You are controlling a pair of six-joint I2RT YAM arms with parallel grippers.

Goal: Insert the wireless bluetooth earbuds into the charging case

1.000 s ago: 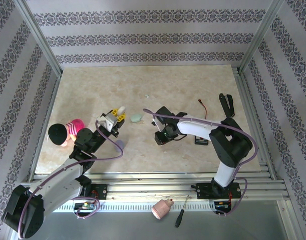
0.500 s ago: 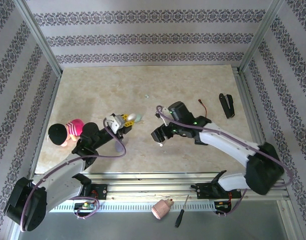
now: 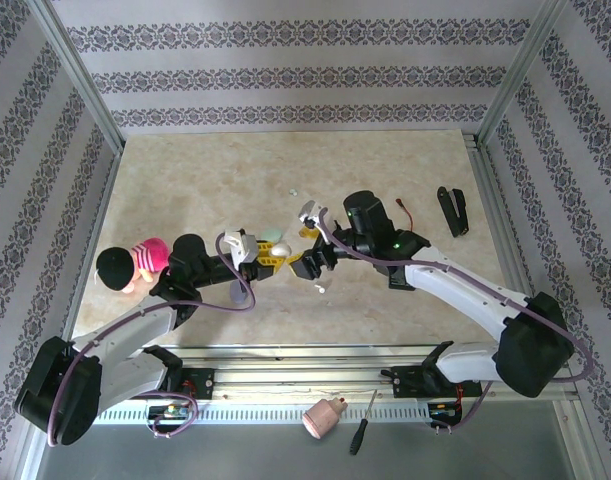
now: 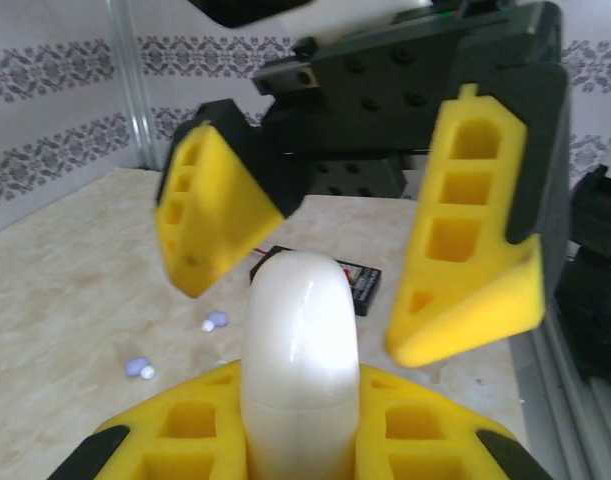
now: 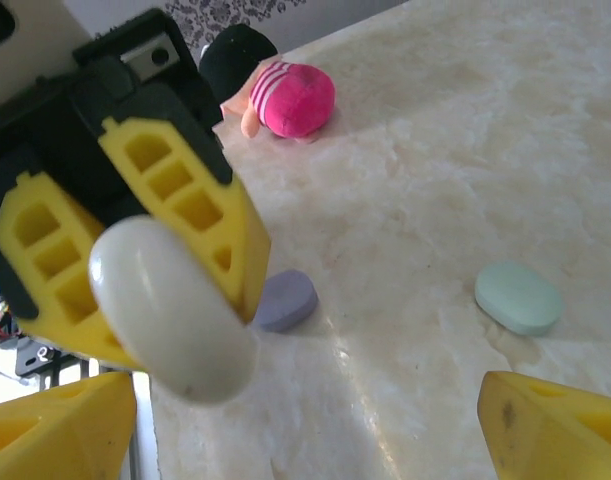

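My left gripper point(image 3: 266, 253) is shut on a white pebble-shaped charging case point(image 4: 298, 345), which sticks out upright between its yellow fingers point(image 4: 185, 430). The right gripper point(image 3: 304, 251) faces it, open, its yellow fingers point(image 4: 473, 250) spread to either side of the white case point(image 5: 170, 305) without touching it. A white earbud point(image 3: 321, 289) lies on the table just below the right gripper. Two lilac earbuds point(image 4: 215, 321) lie on the table beyond the case. A lilac case point(image 5: 285, 300) and a mint case point(image 5: 518, 297) lie flat on the table.
A pink plush toy with a black cap point(image 3: 135, 262) lies at the left. A small black box point(image 3: 401, 280) and a black clip point(image 3: 451, 210) sit to the right. A tiny mint bud point(image 3: 293, 192) lies further back. A pink chuck point(image 3: 323, 417) and screwdriver point(image 3: 361, 435) rest off the table's front.
The right gripper has opened wide and swung left to face the left gripper. The left gripper has carried the white case rightward to meet it.
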